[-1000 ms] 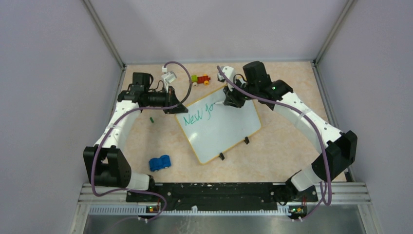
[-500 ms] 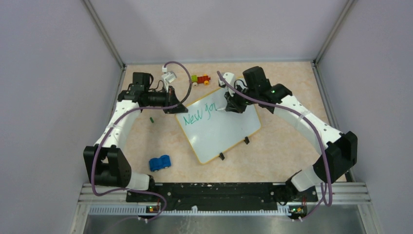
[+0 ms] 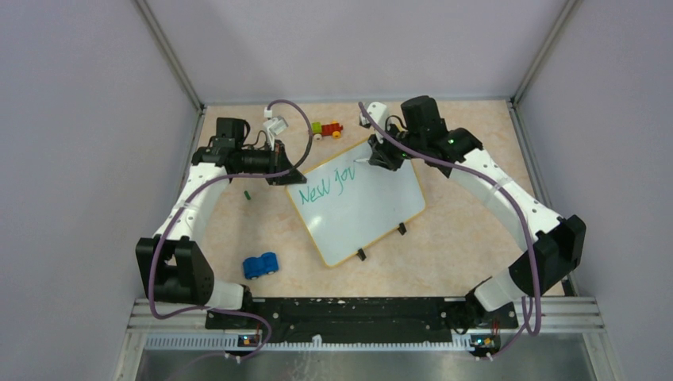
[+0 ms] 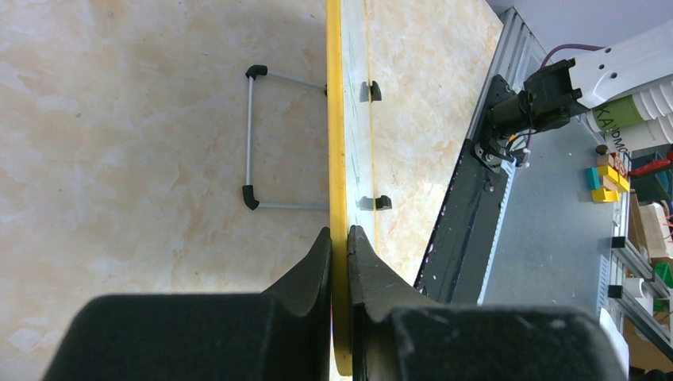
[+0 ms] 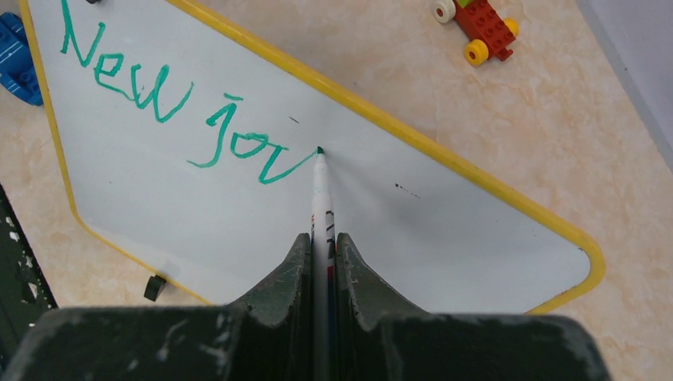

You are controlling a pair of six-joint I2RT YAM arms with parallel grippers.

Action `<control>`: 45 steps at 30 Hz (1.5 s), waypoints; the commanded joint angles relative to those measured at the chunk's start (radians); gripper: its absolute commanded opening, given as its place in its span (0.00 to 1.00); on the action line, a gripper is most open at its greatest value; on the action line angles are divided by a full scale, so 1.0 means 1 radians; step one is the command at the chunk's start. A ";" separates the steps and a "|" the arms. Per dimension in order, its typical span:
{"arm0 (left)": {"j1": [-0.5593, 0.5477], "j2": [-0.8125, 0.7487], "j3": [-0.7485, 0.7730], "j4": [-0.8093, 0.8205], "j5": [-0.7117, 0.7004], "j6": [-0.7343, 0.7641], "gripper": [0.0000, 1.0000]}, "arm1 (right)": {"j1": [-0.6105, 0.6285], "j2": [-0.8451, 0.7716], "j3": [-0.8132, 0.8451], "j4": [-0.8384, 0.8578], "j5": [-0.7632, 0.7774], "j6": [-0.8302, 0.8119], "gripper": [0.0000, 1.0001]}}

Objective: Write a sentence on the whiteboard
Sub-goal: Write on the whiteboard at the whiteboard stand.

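Observation:
The whiteboard [image 3: 365,213] lies tilted mid-table; its white face fills the right wrist view [image 5: 238,206], and its yellow rim shows edge-on in the left wrist view [image 4: 336,159]. Green writing [image 3: 325,189] on it reads "New jo" plus a fresh stroke [image 5: 190,111]. My left gripper [image 3: 284,173] is shut on the board's far-left corner rim [image 4: 340,246]. My right gripper [image 3: 379,155] is shut on a white marker [image 5: 322,198], its green tip touching the board at the end of the last stroke.
A red-and-yellow toy train [image 3: 326,129] sits past the board's far edge [image 5: 480,28]. A blue toy car [image 3: 260,264] lies at the near left. A small green cap [image 3: 248,194] lies left of the board. A wire stand [image 4: 254,139] sticks out behind it.
My right gripper has drawn the marker up and right along the first line, adding the stroke after "jo". The left arm and the board have not moved.

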 commanded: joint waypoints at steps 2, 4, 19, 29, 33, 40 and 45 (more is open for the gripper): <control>-0.021 0.012 0.017 -0.012 -0.005 0.057 0.00 | -0.007 0.023 0.042 0.019 0.002 -0.006 0.00; -0.022 0.013 0.018 -0.014 -0.005 0.057 0.00 | -0.007 0.024 0.032 0.017 0.000 -0.008 0.00; -0.022 0.014 0.019 -0.017 -0.004 0.062 0.00 | -0.006 -0.036 -0.072 -0.005 0.002 -0.016 0.00; -0.023 0.013 0.019 -0.014 -0.003 0.060 0.00 | 0.036 -0.051 -0.138 0.005 -0.020 0.001 0.00; -0.023 0.012 0.019 -0.014 -0.004 0.060 0.00 | 0.087 -0.036 -0.118 0.011 -0.015 0.009 0.00; -0.022 0.006 0.016 -0.014 -0.006 0.060 0.00 | 0.108 -0.010 -0.015 -0.015 -0.032 0.016 0.00; -0.023 0.008 0.020 -0.015 -0.002 0.060 0.00 | 0.049 -0.055 -0.011 -0.040 -0.089 0.010 0.00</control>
